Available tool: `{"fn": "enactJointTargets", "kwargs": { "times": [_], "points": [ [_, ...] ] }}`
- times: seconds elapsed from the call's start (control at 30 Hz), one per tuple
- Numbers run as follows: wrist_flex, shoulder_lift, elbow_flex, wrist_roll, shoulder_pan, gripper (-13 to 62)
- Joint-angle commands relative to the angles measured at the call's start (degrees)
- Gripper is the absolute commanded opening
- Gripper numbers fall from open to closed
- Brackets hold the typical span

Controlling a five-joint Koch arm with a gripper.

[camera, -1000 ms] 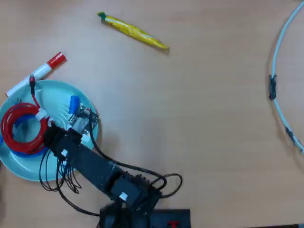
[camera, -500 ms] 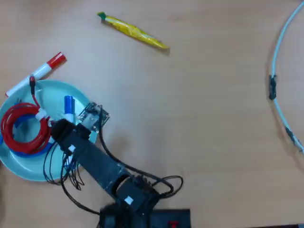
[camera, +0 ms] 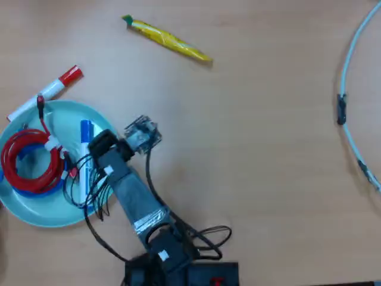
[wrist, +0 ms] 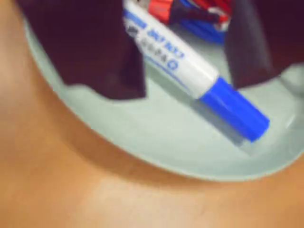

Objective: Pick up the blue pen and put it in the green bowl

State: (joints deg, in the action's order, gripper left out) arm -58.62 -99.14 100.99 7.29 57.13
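Blue pen (camera: 87, 156) lying flat inside the green bowl (camera: 56, 213), cap end toward the far side in the overhead view, barrel running toward the near side under the arm's black wires. Resting on the bowl floor, right of a red cable coil (camera: 13, 156) and a blue cable (camera: 33, 192) that fill the bowl's left half. In the wrist view, pen (wrist: 190, 71) slanting across the pale bowl (wrist: 156, 152), blue cap low and right, close to the rim, blue label print facing up, red and blue cable behind it at the top edge.

Claw (wrist: 183, 85) open: two dark jaws standing apart on either side of the pen in the wrist view, neither one pressing on it, the whole view blurred. In the overhead view, arm (camera: 134, 199) reaching from the near edge toward the bowl's right rim.

Red-capped marker (camera: 47, 90) on the table just beyond the bowl's far rim. Yellow packet (camera: 168, 39) with a green tip well apart, far side of the table. Light blue cable (camera: 351, 89) curving down the right edge.
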Motion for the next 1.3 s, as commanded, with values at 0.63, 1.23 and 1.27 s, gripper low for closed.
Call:
{"fn": "enactJointTargets", "kwargs": {
  "times": [0.63,1.23,1.27],
  "points": [
    [27.5,-9.1,21.6,2.5,30.7,-7.8],
    [68.4,-15.4,59.5,-4.0,34.6,-7.8],
    [72.0,-15.2,61.7,-4.0,34.5,-7.8]
  ]
}}
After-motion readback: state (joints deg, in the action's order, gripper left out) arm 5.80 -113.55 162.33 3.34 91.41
